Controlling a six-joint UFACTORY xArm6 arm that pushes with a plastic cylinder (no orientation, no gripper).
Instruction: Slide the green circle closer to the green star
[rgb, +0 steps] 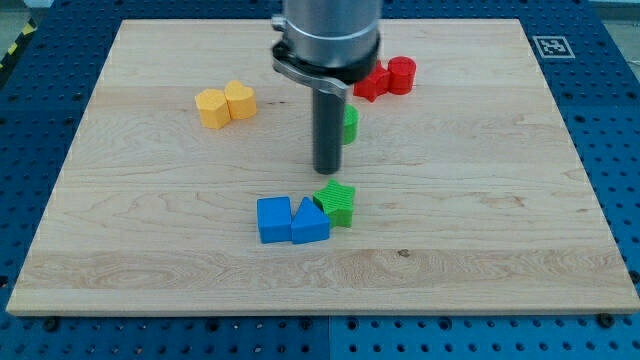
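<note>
The green circle (350, 124) sits near the board's middle, mostly hidden behind my rod, with only its right edge showing. The green star (337, 202) lies below it, touching a blue block on its left. My tip (327, 172) is on the board between the two green blocks, just left of and below the green circle and a little above the green star. It touches neither that I can tell.
Two blue blocks (291, 220) sit side by side at the green star's lower left. Two yellow blocks (225, 104) lie at the upper left. Two red blocks (388, 77) lie at the upper right, partly behind the arm. The wooden board (500, 250) rests on a blue table.
</note>
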